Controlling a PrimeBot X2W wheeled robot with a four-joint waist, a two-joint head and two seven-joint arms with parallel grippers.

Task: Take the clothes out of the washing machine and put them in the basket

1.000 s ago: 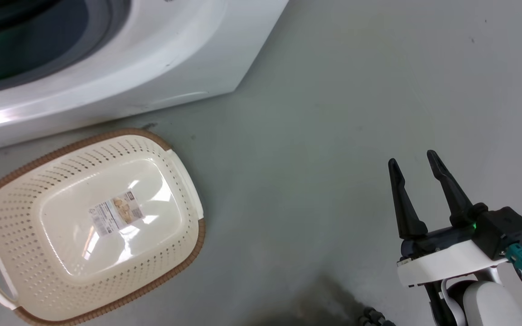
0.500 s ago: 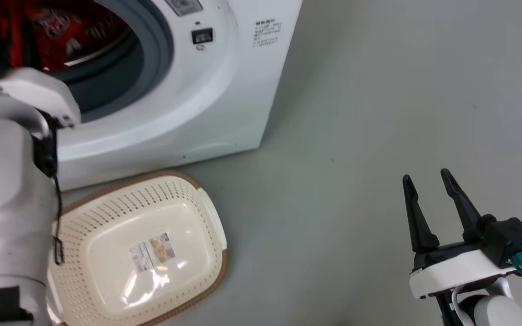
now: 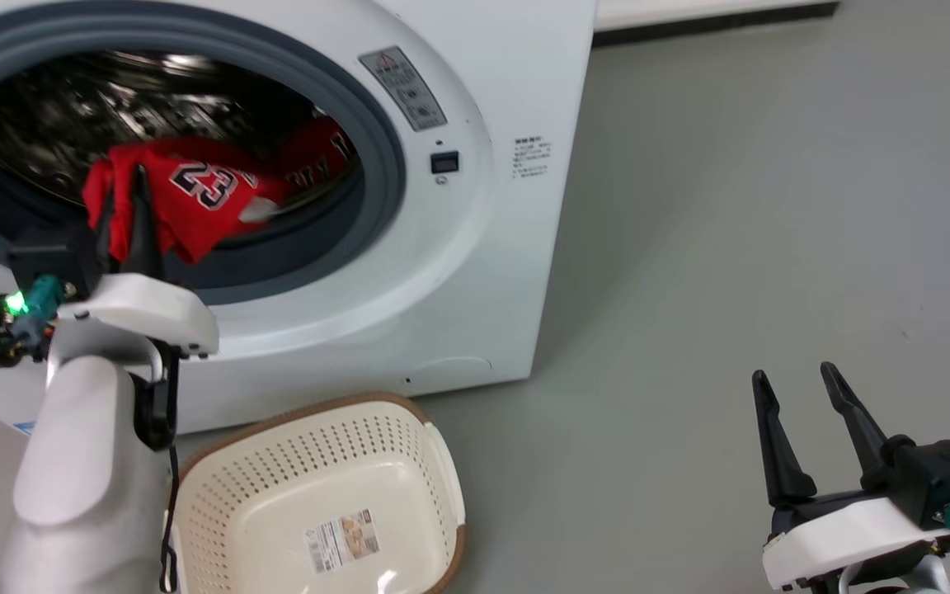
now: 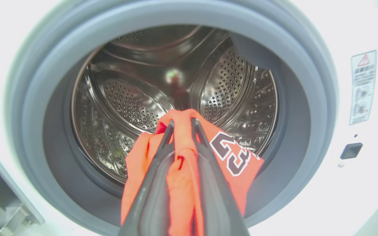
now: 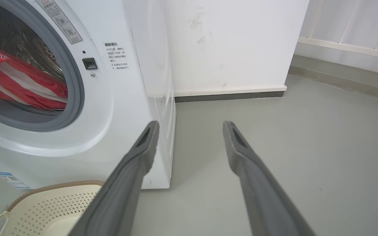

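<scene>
Seen from the head, the left gripper [image 3: 122, 177] is at the mouth of the washing machine [image 3: 475, 272], its two fingers pinched on a red number-23 jersey [image 3: 195, 194] that droops over the lower lip of the porthole. A second red garment [image 3: 318, 157] lies deeper, toward the right side of the opening. The basket [image 3: 302, 462] stands empty on the floor [image 3: 689, 247] just in front of the washer's base, and the right gripper [image 3: 794, 371] hovers well apart near the lower right. The step in hand looks like drawing the jersey out. It should go best with a slight lift first, so the hanging cloth clears the lip, then a swing down over the middle of the basket rather than its rim. The left wrist view shows the fingers almost together, with a fold of the fabric bunched between them and the rest trailing below toward the grey seal [image 4: 274, 183], the steel drum [image 4: 126, 98] behind. Only a fold is caught, so a slow, steady pull seems wise, since a snag on the seal could tug it free. In the right wrist view that gripper's fingers are spread wide with nothing between them. Striped red cloth rests at the porthole's lower edge, and a corner of the basket sits below the washer's front. This arm has no part in the lift and should hold clear of the path down.
</scene>
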